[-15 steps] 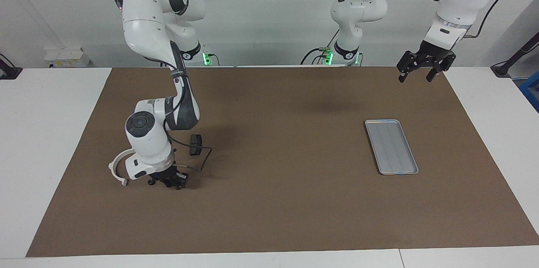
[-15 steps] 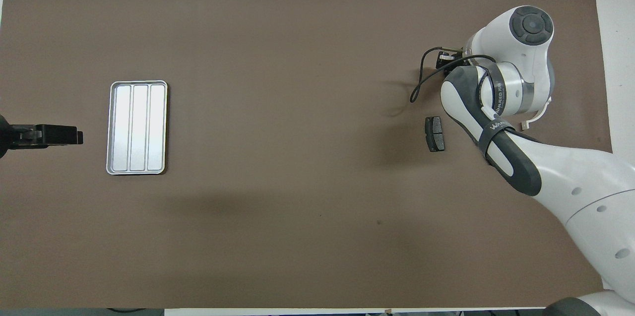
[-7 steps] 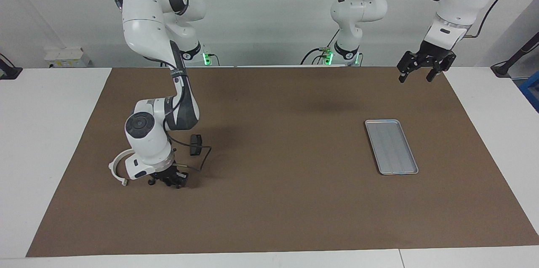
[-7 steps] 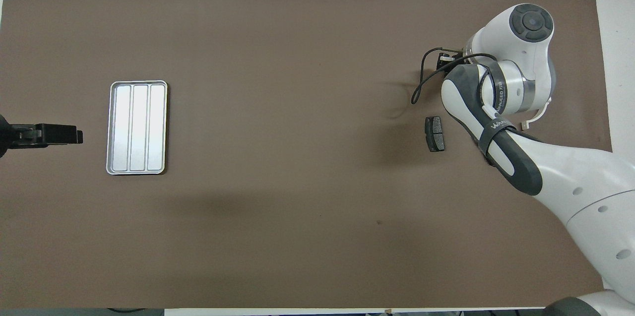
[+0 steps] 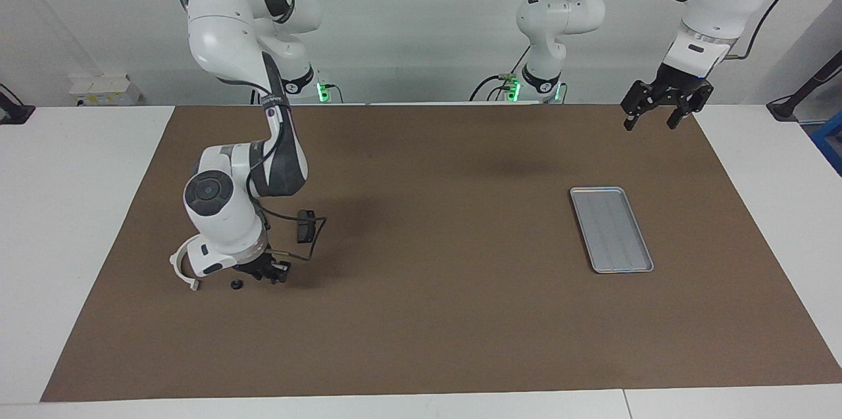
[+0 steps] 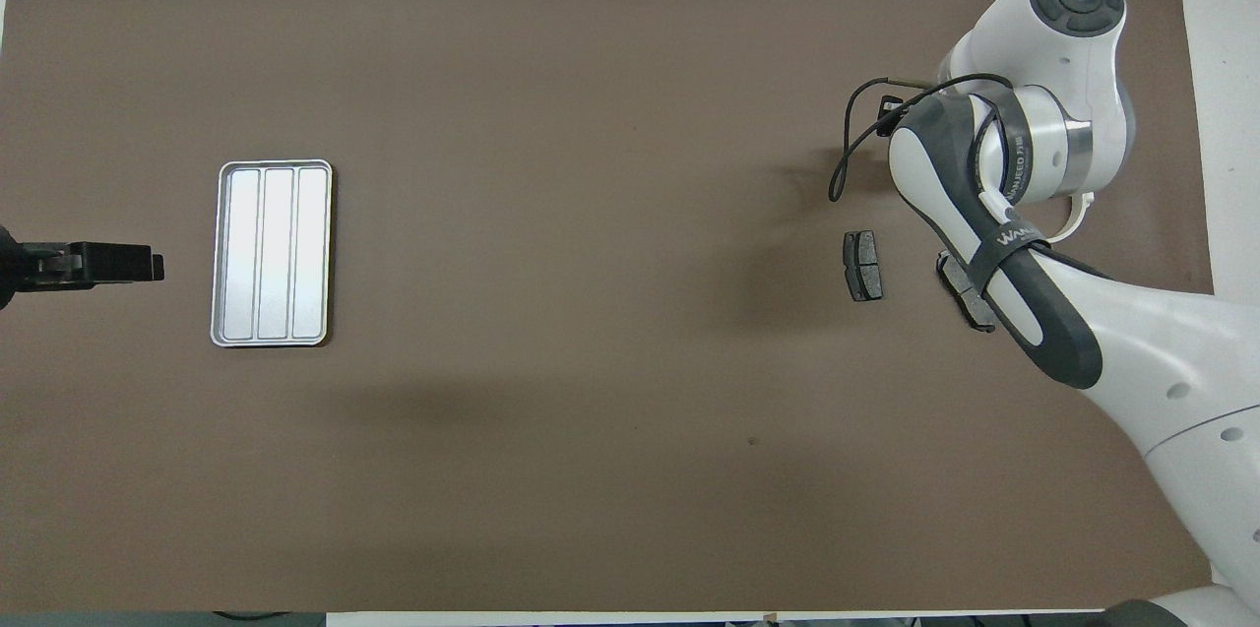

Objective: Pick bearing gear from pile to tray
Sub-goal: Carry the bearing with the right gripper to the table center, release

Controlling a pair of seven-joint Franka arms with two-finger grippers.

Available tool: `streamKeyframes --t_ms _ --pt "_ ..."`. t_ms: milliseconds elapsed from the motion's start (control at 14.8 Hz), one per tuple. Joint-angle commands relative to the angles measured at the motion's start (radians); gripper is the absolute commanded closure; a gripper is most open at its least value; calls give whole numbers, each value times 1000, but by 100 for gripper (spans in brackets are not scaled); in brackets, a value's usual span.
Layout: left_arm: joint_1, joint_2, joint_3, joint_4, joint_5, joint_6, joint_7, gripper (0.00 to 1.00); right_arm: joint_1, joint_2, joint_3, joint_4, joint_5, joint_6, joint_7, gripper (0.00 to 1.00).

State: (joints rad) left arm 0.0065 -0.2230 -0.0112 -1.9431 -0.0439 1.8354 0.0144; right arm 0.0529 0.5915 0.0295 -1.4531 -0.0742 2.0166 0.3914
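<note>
The pile lies toward the right arm's end of the mat: a white half-ring bracket [image 5: 179, 266], a dark grey brake pad [image 5: 304, 225] [image 6: 863, 265], a second brake pad [image 6: 968, 292] partly under the arm, and a tiny black round piece [image 5: 235, 285] on the mat. My right gripper [image 5: 266, 271] hangs just above the mat beside the round piece, mostly hidden by its wrist in the overhead view. The silver ribbed tray [image 5: 612, 229] [image 6: 273, 253] lies toward the left arm's end and holds nothing. My left gripper [image 5: 651, 118] [image 6: 156, 266] waits open, raised over the mat's edge.
A black cable [image 5: 316, 241] loops from the right wrist over the mat near the first brake pad. The brown mat [image 5: 434, 314] covers the table between pile and tray. White table [image 5: 79, 208] borders it.
The right arm's wrist has risen and swung a little, lifting the gripper off the mat. The round piece now lies apart from it, and the second brake pad shows overhead. The left arm is still.
</note>
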Motion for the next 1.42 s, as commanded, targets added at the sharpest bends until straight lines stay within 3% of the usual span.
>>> streamKeyframes --t_ms 0,270,608,1013,1351 --pt "-5 -35 2 -43 13 28 -16 0 4 -73 15 25 -18 -120 -17 100" --pt "10 -36 5 -43 10 16 -42 0 91 -171 44 30 14 -248 59 100" --pt "9 -35 10 -43 10 16 -45 0 284 -190 46 151 42 -386 364 100" --pt "9 -35 10 -43 12 19 -45 0 470 -207 55 134 116 -288 782 100" --pt "7 -36 10 -51 10 28 -47 0 550 -182 55 2 119 -89 908 100"
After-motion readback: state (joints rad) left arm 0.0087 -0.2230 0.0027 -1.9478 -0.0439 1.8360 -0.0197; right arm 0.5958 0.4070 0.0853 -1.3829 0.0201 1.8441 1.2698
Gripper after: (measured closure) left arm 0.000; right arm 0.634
